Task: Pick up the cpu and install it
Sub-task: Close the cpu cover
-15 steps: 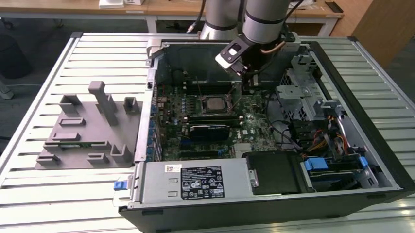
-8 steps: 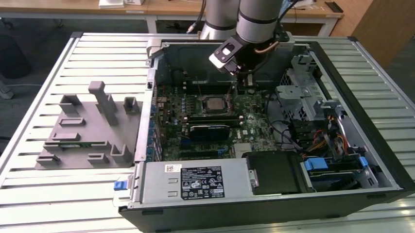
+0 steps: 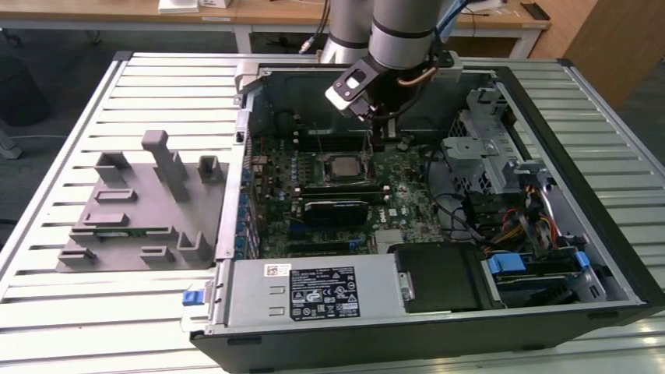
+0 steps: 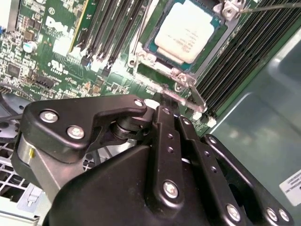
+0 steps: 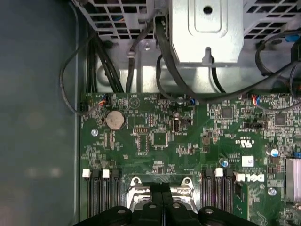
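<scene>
Power-supply box [image 3: 311, 292]: grey, nearest in the exterior view, at the front of the open computer case [image 3: 613, 257].
Fixture block [image 3: 135, 214]: grey, lying on the slatted surface [image 3: 62, 312] at the exterior view's left, just beside the case.
Motherboard [image 3: 311, 218]: green, flat on the case floor, with memory slots on either side of the socket.
Cpu [image 3: 341, 166]: seated in the socket mid-board, silver top up. In the second wrist view the cpu [image 4: 188, 30] sits inside the metal frame.
Tool [image 3: 379, 139]: black, clenched on nothing, with its fingers [image 5: 155, 200] pressed together. It hangs above the board just past the cpu. Its tips are near the socket frame's edge, apart from the chip.
Arm [image 3: 400, 31]: rises out of the case at the far side.
</scene>
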Controlling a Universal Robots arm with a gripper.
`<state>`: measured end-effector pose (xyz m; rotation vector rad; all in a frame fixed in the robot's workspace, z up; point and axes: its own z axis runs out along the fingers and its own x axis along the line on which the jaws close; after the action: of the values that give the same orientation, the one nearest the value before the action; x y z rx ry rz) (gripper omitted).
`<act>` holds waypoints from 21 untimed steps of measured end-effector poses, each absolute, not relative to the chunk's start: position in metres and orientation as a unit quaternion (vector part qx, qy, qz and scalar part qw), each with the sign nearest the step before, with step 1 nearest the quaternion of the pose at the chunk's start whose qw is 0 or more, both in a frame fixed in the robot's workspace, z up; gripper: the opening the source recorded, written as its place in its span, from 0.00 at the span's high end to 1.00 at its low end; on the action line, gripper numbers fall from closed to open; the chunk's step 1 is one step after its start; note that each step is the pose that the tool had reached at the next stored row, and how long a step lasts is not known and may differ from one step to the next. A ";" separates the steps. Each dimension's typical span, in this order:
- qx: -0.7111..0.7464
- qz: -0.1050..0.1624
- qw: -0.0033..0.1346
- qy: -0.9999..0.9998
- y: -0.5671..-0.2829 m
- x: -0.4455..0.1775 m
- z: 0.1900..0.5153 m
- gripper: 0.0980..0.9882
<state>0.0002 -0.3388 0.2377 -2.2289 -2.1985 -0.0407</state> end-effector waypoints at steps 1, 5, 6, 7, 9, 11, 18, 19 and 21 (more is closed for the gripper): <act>-0.712 -0.013 0.005 -0.702 -0.339 -0.001 0.237 0.99; -0.712 -0.013 0.005 -0.702 -0.339 -0.004 0.236 0.99; -0.712 -0.013 0.005 -0.702 -0.339 -0.005 0.236 0.99; -0.712 -0.013 0.005 -0.702 -0.339 -0.006 0.236 0.99; -0.712 -0.013 0.005 -0.702 -0.339 -0.008 0.235 0.99; -0.712 -0.013 0.005 -0.702 -0.339 -0.010 0.234 0.99; -0.712 -0.013 0.005 -0.702 -0.339 -0.023 0.230 0.99; -0.712 -0.013 0.005 -0.702 -0.339 -0.025 0.230 0.99; -0.712 -0.013 0.005 -0.702 -0.339 -0.029 0.229 0.99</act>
<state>-0.0286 -0.3389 0.2289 -2.2290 -2.1985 -0.0405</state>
